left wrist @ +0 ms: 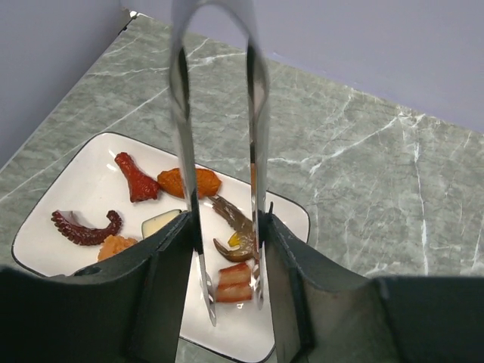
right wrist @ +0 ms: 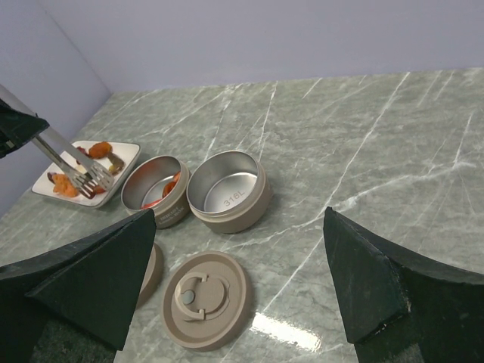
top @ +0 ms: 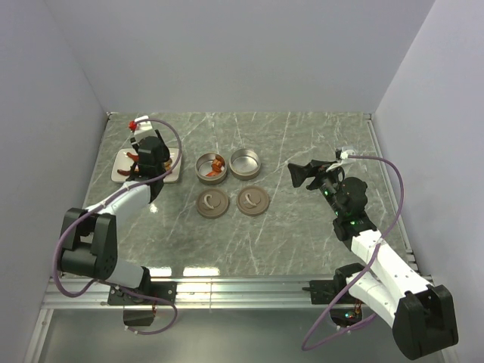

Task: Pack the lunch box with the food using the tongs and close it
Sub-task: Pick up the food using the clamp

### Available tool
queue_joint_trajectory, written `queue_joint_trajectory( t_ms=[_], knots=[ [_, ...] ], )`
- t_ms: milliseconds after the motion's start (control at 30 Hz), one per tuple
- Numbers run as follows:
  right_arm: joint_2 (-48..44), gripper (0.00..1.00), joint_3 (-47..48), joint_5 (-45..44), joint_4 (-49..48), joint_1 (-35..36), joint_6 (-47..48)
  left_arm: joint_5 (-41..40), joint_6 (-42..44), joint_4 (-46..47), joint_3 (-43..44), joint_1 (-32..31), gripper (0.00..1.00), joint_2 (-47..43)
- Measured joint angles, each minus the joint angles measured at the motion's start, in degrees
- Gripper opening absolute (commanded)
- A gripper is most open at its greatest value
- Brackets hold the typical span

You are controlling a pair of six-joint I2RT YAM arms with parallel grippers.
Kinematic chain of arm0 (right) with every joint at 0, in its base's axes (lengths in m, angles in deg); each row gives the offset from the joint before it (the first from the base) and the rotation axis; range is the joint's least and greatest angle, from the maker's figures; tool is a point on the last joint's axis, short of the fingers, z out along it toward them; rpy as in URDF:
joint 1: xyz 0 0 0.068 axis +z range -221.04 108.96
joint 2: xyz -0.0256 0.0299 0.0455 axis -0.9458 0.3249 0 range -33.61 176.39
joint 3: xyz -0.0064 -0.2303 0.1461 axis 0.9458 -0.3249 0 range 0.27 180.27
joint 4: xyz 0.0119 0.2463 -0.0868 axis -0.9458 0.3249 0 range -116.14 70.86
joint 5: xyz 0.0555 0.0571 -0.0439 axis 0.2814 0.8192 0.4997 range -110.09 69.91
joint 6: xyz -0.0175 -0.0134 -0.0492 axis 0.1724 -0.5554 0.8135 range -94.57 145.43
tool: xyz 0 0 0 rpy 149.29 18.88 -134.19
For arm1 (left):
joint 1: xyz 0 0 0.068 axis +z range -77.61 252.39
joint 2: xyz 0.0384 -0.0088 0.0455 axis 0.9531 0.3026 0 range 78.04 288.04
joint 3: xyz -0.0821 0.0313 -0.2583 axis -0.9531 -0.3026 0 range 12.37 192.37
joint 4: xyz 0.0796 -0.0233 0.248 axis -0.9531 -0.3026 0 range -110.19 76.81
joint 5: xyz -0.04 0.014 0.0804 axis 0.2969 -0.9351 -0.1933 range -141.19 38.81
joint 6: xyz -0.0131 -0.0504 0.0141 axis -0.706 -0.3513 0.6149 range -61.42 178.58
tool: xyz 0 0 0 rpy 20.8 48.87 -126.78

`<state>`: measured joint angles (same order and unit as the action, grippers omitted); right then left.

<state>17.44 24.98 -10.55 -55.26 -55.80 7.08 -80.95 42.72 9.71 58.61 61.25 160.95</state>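
The tongs (left wrist: 184, 151) are clamped between the fingers of the left gripper (left wrist: 227, 227) above the white plate (left wrist: 68, 197) at the far left. Most food pieces (left wrist: 189, 181) lie on that plate, and a striped piece (left wrist: 234, 281) is seen between the tong tips. A red-orange piece (right wrist: 172, 187) lies in the left tin (right wrist: 155, 198), beside the right tin (right wrist: 227, 189). The lids (right wrist: 206, 299) lie nearer. The right gripper (right wrist: 239, 219) is spread wide, grasping nothing.

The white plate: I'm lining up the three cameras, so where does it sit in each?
Top external: white plate far left, partly under the left arm.
Left wrist: plate lower left, beneath the tongs.
Right wrist: plate left edge, beside the tin holding food.
Shared landmark: the table's far left corner.
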Motion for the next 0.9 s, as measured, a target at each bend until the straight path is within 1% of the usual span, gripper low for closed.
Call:
queue_joint_trajectory(
  t_ms=[33, 100, 133, 233, 467, 600, 900],
  knots=[
    [0.0, 0.98, 0.0, 0.0, 0.0, 0.0, 0.0, 0.0, 0.0, 0.1, 0.0, 0.0, 0.39, 0.2],
    [0.0, 0.98, 0.0, 0.0, 0.0, 0.0, 0.0, 0.0, 0.0, 0.3, 0.1, 0.1, 0.35, 0.3],
    [0.0, 0.98, 0.0, 0.0, 0.0, 0.0, 0.0, 0.1, 0.0, 0.3, 0.1, 0.1, 0.30, 0.3],
    [0.2, 0.98, 0.0, 0.0, 0.0, 0.0, 0.0, 0.2, -0.1, 0.3, 0.1, 0.2, 0.26, 0.3],
    [0.2, 0.98, 0.0, -0.1, 0.0, 0.0, 0.0, 2.8, -0.1, -1.9, 0.1, 0.2, 0.22, -1.4],
    [0.2, 0.98, 0.0, -0.1, 0.0, 0.0, 0.0, 4.2, -0.1, -3.7, 0.1, -0.6, 0.21, -4.0],
    [0.2, 0.98, 0.0, -0.1, 0.0, 0.0, 0.0, 4.6, 0.8, -5.2, 3.7, -9.0, 0.22, -8.1]
  ],
)
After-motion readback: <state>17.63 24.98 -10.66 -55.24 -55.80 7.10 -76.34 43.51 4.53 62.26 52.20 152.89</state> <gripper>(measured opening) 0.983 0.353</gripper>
